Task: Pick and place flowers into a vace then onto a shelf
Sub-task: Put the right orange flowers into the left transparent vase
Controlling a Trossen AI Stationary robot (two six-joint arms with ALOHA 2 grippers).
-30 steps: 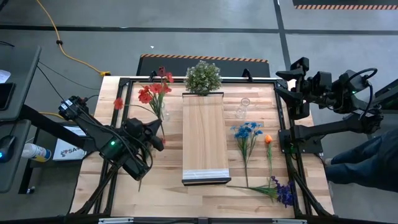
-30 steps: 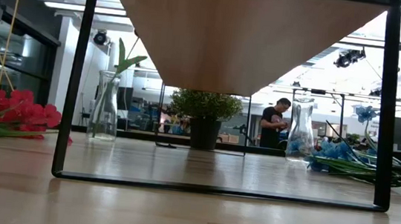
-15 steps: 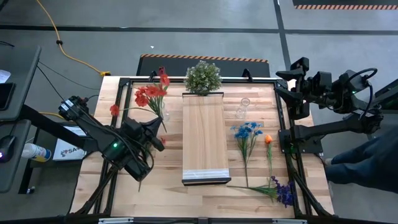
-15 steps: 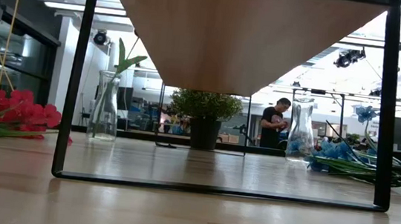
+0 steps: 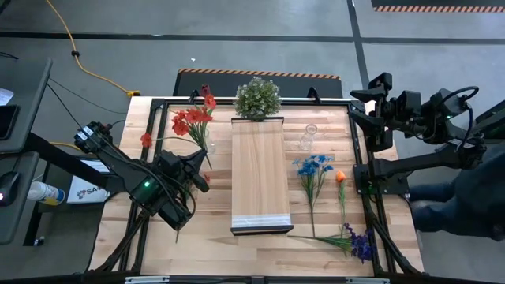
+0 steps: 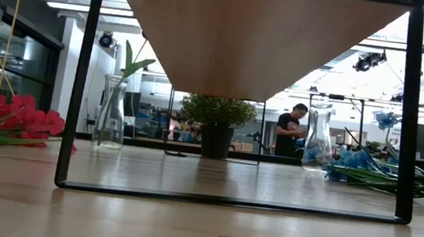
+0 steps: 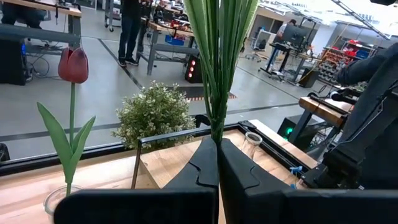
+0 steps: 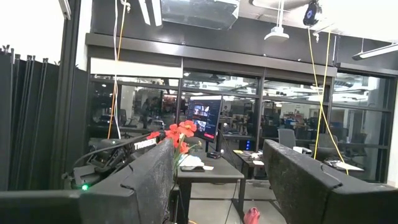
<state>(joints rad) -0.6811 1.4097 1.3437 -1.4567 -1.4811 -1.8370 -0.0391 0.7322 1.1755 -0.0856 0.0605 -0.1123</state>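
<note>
Wooden table (image 5: 134, 237), two glass vases (image 5: 308, 136), left gripper (image 7: 217, 163) clamping green stems (image 7: 219, 56), right gripper (image 8: 217, 174) parted.

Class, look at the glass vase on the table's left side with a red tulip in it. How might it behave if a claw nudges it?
The glass vase is tall and narrow-necked on a small base, so it probably tips easily. The clear glass looks smooth, likely slippery and breakable. The tulip on its long stem may add slight top weight.
</note>
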